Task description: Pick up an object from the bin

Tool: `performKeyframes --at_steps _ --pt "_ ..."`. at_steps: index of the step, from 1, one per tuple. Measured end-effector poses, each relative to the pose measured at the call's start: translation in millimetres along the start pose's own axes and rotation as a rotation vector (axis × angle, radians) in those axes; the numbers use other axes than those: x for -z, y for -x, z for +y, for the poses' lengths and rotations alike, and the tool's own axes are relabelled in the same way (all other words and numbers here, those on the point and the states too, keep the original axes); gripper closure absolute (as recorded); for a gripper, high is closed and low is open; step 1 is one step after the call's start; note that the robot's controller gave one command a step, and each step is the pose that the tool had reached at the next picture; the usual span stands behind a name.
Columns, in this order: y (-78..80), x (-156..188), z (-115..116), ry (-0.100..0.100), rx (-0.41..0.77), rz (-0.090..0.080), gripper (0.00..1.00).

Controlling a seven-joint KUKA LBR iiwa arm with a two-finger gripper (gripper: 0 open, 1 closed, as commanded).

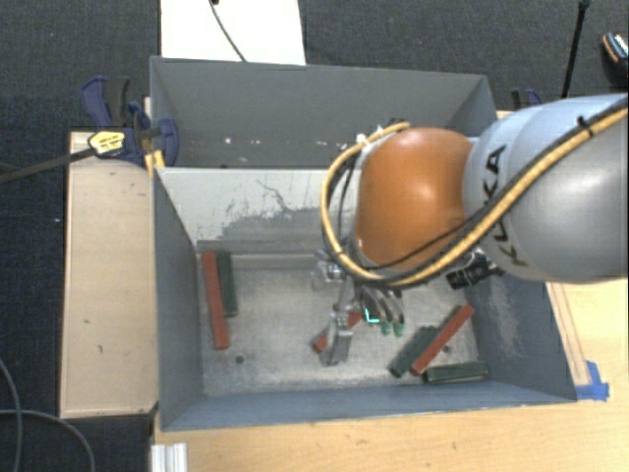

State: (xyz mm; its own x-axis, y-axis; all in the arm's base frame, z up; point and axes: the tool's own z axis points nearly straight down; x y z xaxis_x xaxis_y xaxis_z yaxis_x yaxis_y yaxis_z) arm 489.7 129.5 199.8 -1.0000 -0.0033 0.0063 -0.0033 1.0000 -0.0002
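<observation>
Your gripper [337, 347] is down at the floor of the grey metal bin [295, 96], near the middle and a little toward the front wall. It hangs below the rounded orange cover [408, 200] on the wrist, which hides its upper part. From this angle you cannot tell whether the gripper is spread apart or closed together.

A small reddish piece [320, 342] lies on the bin floor just beside the gripper tip, on its left. You cannot tell whether the two touch, or whether the piece is gripped.

A yellowish cable [332, 200] loops around the orange cover. Behind the cover, the silver arm [560, 205] reaches in from the right edge.

To the right of the gripper, toward the front right corner, three sticks lie together:
- A red stick [447, 332] lies slanted.
- A dark green stick [413, 352] lies alongside the red one, on its left.
- Another dark green stick [455, 372] lies almost flat along the front wall, just below the other two.

Well apart from the gripper, on the left side of the bin, two long bars lie side by side along the foot of the left wall. The red bar [214, 303] is on the outside, and the dark green bar [228, 283] is just to its right. The red bar reaches further toward the front.

The floor between these two groups is bare grey metal, scuffed pale at the foot of the back wall
</observation>
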Motion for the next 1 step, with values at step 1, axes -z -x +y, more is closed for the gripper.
performKeyframes --at_steps 1 --pt "36.0 -133.1 -79.7 -0.002 0.142 -0.001 0.0"
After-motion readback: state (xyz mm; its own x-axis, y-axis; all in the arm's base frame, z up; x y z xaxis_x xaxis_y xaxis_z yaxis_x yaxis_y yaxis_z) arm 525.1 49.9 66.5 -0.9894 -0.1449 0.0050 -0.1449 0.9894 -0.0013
